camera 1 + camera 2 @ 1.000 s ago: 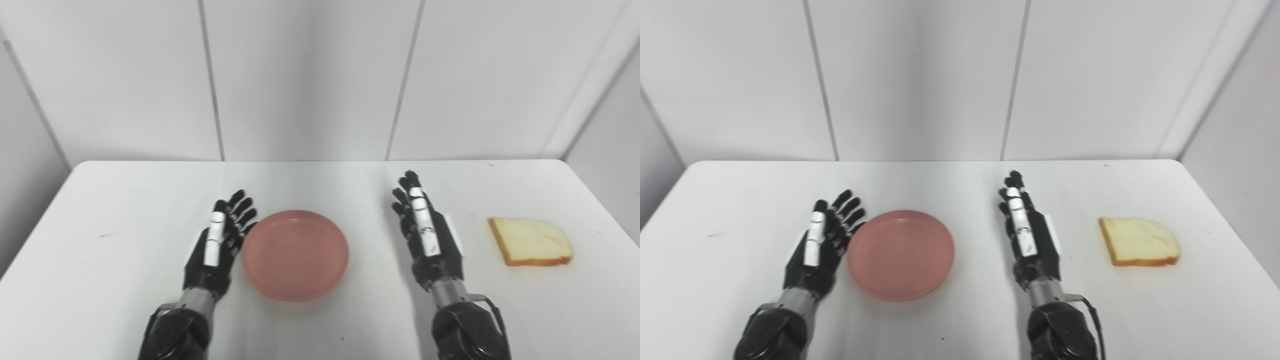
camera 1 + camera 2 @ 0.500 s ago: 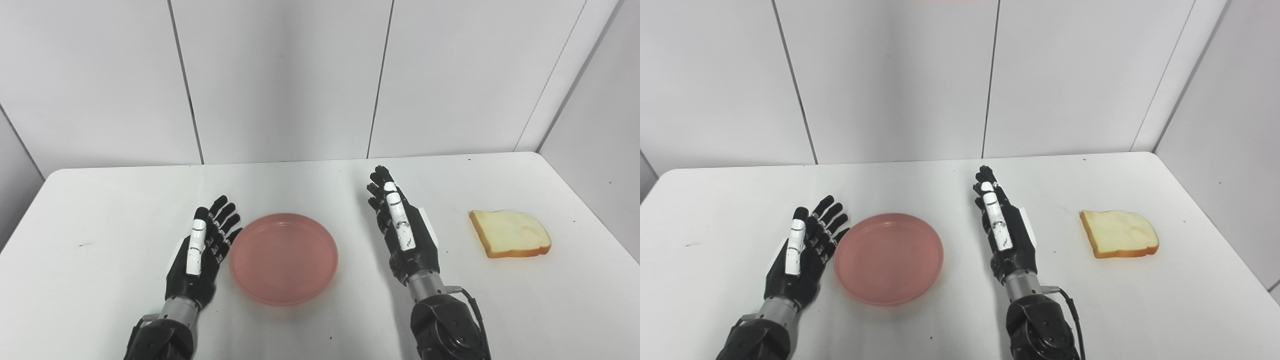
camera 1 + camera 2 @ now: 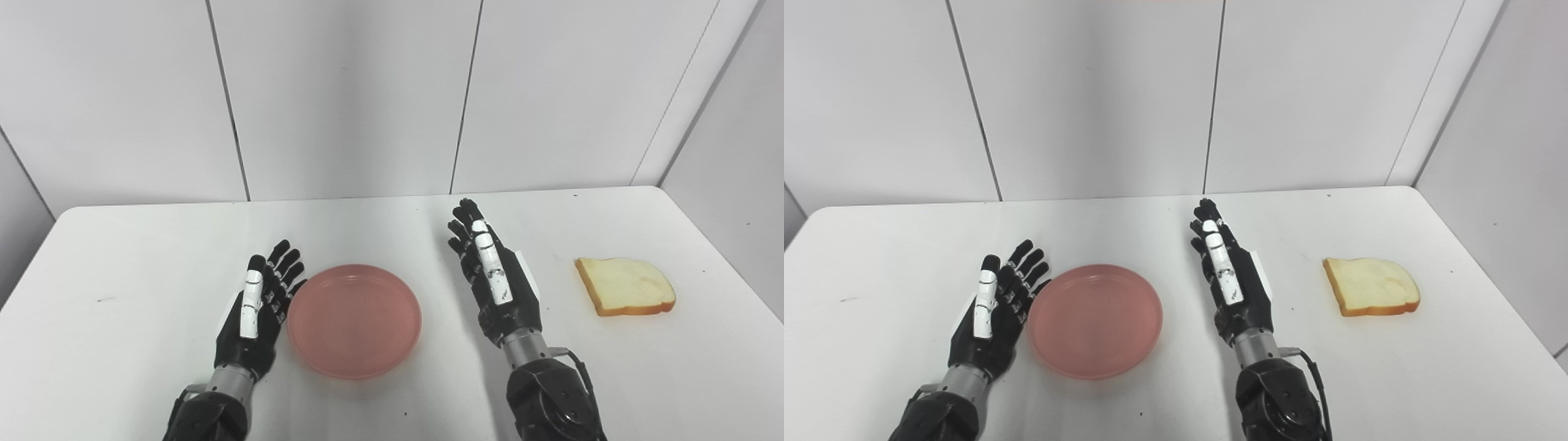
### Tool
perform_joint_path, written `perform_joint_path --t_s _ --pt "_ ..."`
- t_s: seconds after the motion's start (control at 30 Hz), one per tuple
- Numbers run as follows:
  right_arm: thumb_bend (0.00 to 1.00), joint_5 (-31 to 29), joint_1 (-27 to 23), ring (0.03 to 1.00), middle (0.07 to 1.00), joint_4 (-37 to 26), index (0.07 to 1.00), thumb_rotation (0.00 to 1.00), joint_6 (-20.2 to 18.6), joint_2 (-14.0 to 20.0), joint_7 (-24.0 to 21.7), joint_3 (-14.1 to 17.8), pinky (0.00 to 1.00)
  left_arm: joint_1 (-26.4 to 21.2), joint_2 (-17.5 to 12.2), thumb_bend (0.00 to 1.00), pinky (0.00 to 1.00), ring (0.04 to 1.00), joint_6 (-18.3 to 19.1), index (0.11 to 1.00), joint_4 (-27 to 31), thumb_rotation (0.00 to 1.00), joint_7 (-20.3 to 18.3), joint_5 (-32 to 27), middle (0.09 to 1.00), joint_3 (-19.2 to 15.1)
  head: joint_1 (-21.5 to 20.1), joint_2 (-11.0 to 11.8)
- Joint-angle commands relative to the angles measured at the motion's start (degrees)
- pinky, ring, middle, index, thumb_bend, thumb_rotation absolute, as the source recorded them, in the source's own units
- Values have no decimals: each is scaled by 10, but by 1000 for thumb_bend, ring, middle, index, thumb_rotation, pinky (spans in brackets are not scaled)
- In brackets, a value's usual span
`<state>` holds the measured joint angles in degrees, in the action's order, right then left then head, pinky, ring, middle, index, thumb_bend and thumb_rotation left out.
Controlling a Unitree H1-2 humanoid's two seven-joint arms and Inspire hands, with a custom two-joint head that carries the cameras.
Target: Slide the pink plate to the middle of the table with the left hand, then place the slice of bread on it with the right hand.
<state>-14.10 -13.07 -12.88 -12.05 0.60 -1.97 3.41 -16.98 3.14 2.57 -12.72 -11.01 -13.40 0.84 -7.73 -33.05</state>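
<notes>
A round pink plate [image 3: 354, 320] lies on the white table [image 3: 122, 343], a little left of the middle and near the front. My left hand [image 3: 257, 309] is open, fingers straight, edge-on against the plate's left rim. My right hand [image 3: 496, 282] is open and empty, standing edge-on right of the plate with a gap between them. A slice of bread [image 3: 625, 285] with a brown crust lies flat at the table's right side, well right of the right hand. The plate [image 3: 1095, 319] and the bread [image 3: 1371, 285] show the same way in the right eye view.
White wall panels [image 3: 343, 92] stand behind the table's back edge. The table's right edge runs close to the bread. Small dark specks mark the tabletop.
The camera shifted a second ago. Since half a second ago, my left hand and the pink plate have moved a little to the right. The right hand and bread stay put.
</notes>
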Motion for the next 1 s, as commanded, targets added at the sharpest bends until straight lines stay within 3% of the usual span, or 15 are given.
perform_joint_path --t_s 0.0,0.1,0.27,0.4,0.47,0.57,0.73,0.97 --pt "613 -4 -21 951 958 -33 965 822 19 20 -15 7 981 -9 8 679 911 954 -5 912 -10 962 2 4 948 2 -1 2" --pt "606 1 -29 966 966 -53 976 834 31 44 -16 18 981 -14 12 685 922 955 -10 906 -18 947 5 6 948 3 -3 7" --pt "626 40 -49 937 939 -92 950 759 29 108 -11 50 957 -21 16 689 955 965 -16 914 -24 956 12 16 962 7 -16 12" --pt "638 46 -65 911 907 -108 916 526 -12 191 -32 78 909 -23 16 682 971 970 -20 921 -29 972 18 24 970 8 -40 16" --pt "647 50 -70 878 890 -109 901 421 -31 227 -41 84 839 -23 16 679 984 974 -20 923 -30 981 20 27 976 8 -53 19" --pt "652 57 -71 843 871 -78 881 324 -24 317 -85 95 778 -22 15 667 976 967 -19 916 -27 988 28 36 968 6 -71 21" --pt "695 105 -63 841 852 -36 877 319 -15 419 -126 88 789 -24 13 648 955 969 -15 917 -27 996 31 39 965 2 -85 22" --pt "756 161 -50 819 844 33 845 226 4 504 -163 82 722 -24 11 648 943 970 -10 918 -24 987 29 38 967 3 -84 21"
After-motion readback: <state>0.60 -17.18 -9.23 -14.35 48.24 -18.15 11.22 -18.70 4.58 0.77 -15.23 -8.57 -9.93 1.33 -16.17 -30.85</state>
